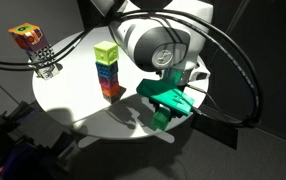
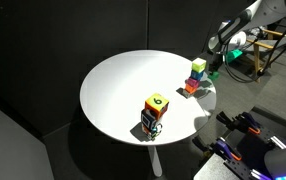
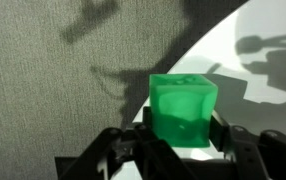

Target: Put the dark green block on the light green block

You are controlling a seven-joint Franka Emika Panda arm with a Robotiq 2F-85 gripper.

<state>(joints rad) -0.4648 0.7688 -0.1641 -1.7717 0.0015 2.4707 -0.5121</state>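
Observation:
The dark green block is an emerald cube clamped between my gripper's two black fingers. In an exterior view the gripper holds the block low over the table's near edge, to the right of the stack and apart from it. The light green block is a pale lime cube on top of a stack of coloured cubes. In the other exterior view the light green block tops the stack at the table's right edge, with the gripper beyond it.
The round white table carries a multicoloured cube on black-and-white patterned cubes, also seen as a yellow-topped cube near the table's front edge. Black cables loop beside the arm. Dark floor surrounds the table.

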